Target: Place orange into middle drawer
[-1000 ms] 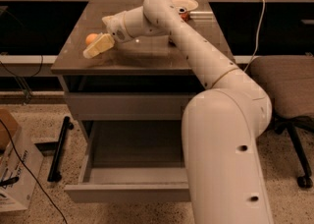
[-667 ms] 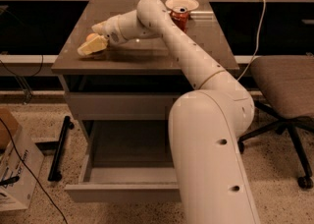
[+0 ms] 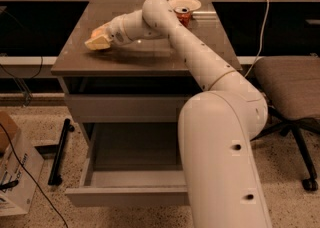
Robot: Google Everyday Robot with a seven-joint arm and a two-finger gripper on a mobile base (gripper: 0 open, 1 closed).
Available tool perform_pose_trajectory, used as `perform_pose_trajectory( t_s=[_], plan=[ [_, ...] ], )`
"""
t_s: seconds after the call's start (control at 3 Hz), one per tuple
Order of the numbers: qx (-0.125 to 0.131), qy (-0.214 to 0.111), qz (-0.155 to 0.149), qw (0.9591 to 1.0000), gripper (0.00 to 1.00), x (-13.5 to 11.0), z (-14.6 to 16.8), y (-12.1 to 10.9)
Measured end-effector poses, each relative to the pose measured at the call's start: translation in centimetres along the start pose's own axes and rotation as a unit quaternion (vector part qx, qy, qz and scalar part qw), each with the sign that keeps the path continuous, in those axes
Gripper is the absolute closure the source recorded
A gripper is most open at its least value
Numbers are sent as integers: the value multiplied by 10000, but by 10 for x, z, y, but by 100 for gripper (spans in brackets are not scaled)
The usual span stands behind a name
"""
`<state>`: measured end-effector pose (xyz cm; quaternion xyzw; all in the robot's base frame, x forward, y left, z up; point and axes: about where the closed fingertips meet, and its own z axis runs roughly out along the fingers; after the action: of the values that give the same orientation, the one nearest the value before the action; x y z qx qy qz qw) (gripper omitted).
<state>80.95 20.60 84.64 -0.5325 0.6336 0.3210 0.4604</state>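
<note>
Camera view shows the orange point(image 3: 94, 34) only as a small orange patch in the gripper point(image 3: 97, 42), whose pale fingers are closed around it. Both sit low over the left part of the brown cabinet top point(image 3: 150, 56), near its left edge, with the white arm point(image 3: 200, 62) reaching across the top from the right. Toward the back of the top, well apart from the gripper, 1 red soda can point(image 3: 182, 15) stands just in front of a shallow dish point(image 3: 185, 2). Below the top is a closed grey drawer front point(image 3: 125, 108), and under that the middle drawer point(image 3: 130, 178) is pulled out, its grey inside bare. The cabinet stands on speckled flooring point(image 3: 45, 122), with a cardboard box point(image 3: 15, 172) at the left and an office chair point(image 3: 290, 79) at the right.
</note>
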Motion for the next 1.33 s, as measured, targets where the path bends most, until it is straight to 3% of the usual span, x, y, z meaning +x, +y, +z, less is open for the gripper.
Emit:
perform_pose_trajectory(
  t_s=[0.33, 0.67, 1.0, 1.33],
  plan=[
    [311, 21, -41, 9995, 96, -9, -26, 4],
    [645, 161, -28, 9978, 100, -11, -59, 19],
    [1101, 330, 262, 9930, 100, -9, -112, 53],
    [1258, 555, 504, 9892, 100, 11, -141, 90]
  ],
)
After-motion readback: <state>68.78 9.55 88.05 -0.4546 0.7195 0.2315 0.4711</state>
